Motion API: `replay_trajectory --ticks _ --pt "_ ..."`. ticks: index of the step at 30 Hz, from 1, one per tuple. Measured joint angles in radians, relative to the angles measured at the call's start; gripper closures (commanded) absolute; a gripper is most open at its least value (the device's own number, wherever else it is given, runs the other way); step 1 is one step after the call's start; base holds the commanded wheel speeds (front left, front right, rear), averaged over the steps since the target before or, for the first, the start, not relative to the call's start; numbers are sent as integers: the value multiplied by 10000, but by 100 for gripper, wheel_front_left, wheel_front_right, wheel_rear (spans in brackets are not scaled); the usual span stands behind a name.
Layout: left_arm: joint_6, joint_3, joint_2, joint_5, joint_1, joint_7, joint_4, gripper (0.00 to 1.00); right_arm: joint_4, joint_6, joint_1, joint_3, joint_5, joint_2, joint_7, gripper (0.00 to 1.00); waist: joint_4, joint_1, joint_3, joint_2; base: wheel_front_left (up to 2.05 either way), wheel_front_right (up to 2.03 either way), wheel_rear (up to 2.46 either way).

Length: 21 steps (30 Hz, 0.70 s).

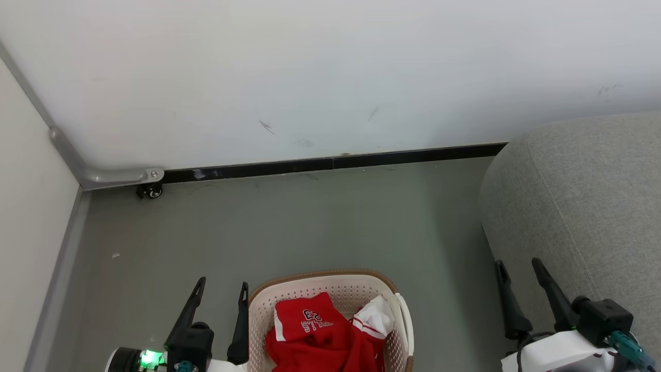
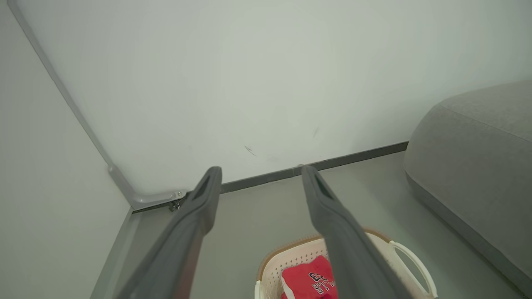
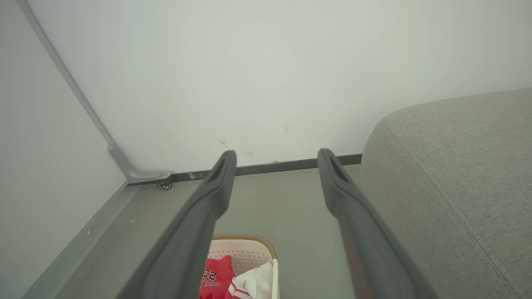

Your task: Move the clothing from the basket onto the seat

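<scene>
In your head view, the left pincer (image 1: 222,283) stands wide open and empty just beside the oval cream plastic basket with its brown rim (image 1: 320,274). You cannot tell whether its inner finger touches the basket wall. The red soft sports clothing with white trim and lettering (image 1: 315,336) lies crumpled inside the basket. The right pincer (image 1: 518,262) is likewise spread and holds nothing, near the large grey fabric sofa (image 1: 583,196). In the left wrist view, the fingers (image 2: 195,220) stand well apart above the grey floor (image 2: 257,216), with the basket and clothing low under the right one. In the right wrist view, the fingers (image 3: 208,207) gape too — sofa at the right, basket low between them.
</scene>
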Motion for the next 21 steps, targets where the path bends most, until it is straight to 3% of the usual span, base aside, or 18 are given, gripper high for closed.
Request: replay_trajectory --ticks 21 --pt "-341 -516 157 545 -1092 0 1595 0 -805 0 9 -272 21 4 -174 0 -263 0 1062 0 0 0 0"
